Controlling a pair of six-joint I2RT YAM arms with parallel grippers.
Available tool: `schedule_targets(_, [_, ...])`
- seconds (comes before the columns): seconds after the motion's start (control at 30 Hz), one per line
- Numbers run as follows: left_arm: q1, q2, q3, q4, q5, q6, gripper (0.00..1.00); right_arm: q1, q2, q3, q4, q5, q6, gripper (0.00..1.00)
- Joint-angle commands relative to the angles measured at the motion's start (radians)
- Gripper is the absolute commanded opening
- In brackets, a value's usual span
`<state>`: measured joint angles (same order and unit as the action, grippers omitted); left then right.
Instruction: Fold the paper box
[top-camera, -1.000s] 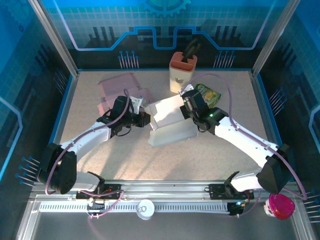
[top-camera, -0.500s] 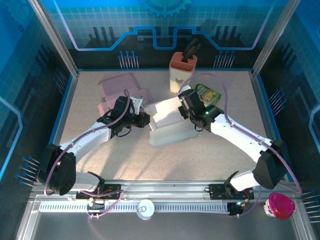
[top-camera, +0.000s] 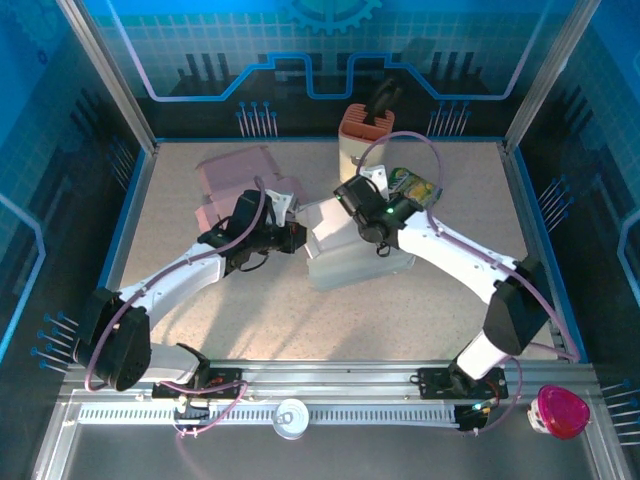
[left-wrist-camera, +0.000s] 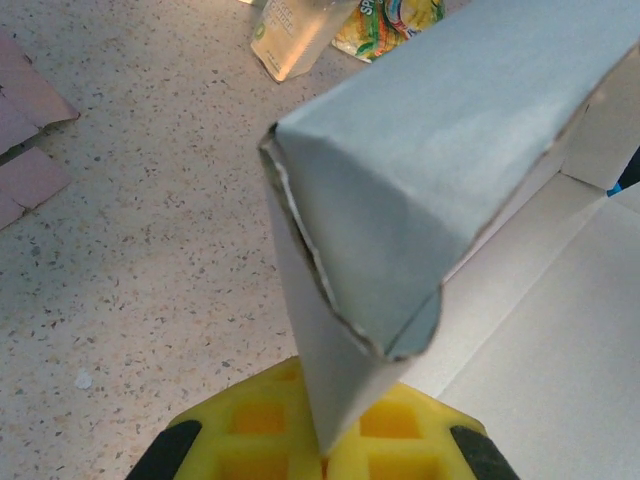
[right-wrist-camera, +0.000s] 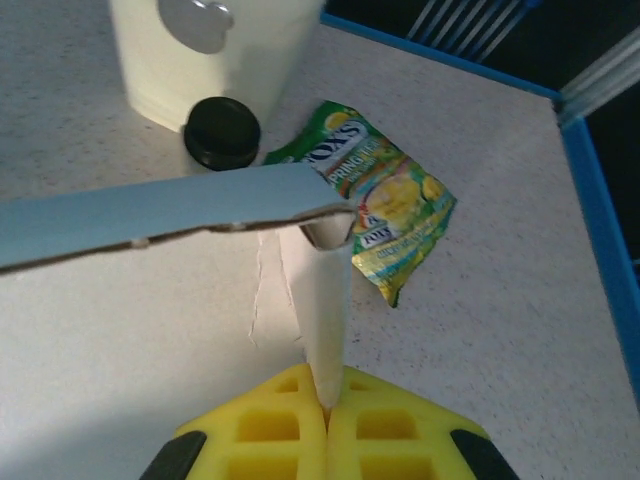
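Speckled beige worktop (top-camera: 250, 320) carried all items. White card paper box (top-camera: 350, 265) sat mid-worktop between the arms, flaps raised. Flat pink card sheets (top-camera: 240, 175) lay far left. Cream canister with orange top (top-camera: 362, 140) stood far centre, and a green-yellow snack packet (right-wrist-camera: 385, 215) lay beside it. Left claw (left-wrist-camera: 322, 445) and right claw (right-wrist-camera: 326, 395) each pinched a box flap.
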<state>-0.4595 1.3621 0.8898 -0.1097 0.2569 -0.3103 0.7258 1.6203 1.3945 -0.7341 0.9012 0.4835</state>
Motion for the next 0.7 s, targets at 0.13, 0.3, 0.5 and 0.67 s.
schedule_targets(0.13, [-0.028, -0.004, 0.032, 0.014, -0.004, -0.011, 0.00, 0.036, 0.081, 0.094, -0.230, 0.173, 0.158, 0.00])
schedule_targets(0.3, [-0.032, -0.007, 0.028, 0.020, -0.005, -0.018, 0.00, 0.040, 0.062, 0.098, -0.217, 0.170, 0.116, 0.00])
schedule_targets(0.5, [-0.033, -0.003, 0.027, 0.020, -0.004, -0.022, 0.00, 0.007, -0.048, -0.014, -0.019, -0.023, -0.020, 0.01])
schedule_targets(0.67, [-0.033, -0.005, 0.026, 0.016, -0.005, -0.020, 0.00, -0.039, -0.104, -0.071, 0.046, -0.126, -0.051, 0.11])
